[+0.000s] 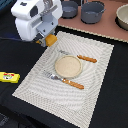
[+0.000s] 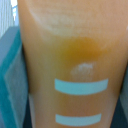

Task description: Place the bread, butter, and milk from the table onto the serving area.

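My gripper [image 1: 48,38] hangs over the far corner of the serving area [image 1: 95,85] on the exterior view's left and is shut on the bread [image 1: 51,41], a golden-orange loaf that shows just below the white hand. In the wrist view the bread [image 2: 70,55] fills the picture, with pale score lines across it. The cream striped placemat bears a round tan plate [image 1: 67,66] and orange-handled cutlery [image 1: 75,84]. The butter [image 1: 9,76], a flat yellow pack with red and white markings, lies on the black table off the mat, at the exterior view's left edge. The milk is out of view.
A pinkish-brown board [image 1: 107,26] at the back holds two grey pots [image 1: 92,12] and a tan bowl [image 1: 123,17] at the exterior view's right edge. An orange-handled knife [image 1: 86,59] lies beside the plate. The arm's white body [image 1: 35,20] covers the back left.
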Tool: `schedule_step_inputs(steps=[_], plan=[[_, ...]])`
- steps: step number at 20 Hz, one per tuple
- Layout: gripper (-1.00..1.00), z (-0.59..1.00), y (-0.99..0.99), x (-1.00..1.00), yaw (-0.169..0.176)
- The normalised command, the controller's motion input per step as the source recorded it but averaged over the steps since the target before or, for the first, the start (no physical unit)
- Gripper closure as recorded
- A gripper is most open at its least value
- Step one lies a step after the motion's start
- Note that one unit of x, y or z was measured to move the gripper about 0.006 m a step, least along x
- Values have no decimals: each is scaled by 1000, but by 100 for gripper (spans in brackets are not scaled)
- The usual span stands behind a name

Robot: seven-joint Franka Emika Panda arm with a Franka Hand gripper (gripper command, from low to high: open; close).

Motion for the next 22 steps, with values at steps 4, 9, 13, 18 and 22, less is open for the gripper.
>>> schedule_step_inputs(steps=[4,9,13,18,22], plan=[[100,446,-153,931,-9],[100,669,-157,946,-13],[100,460,-136,931,-19],[100,213,-159,912,-45],[100,195,-117,946,-43]])
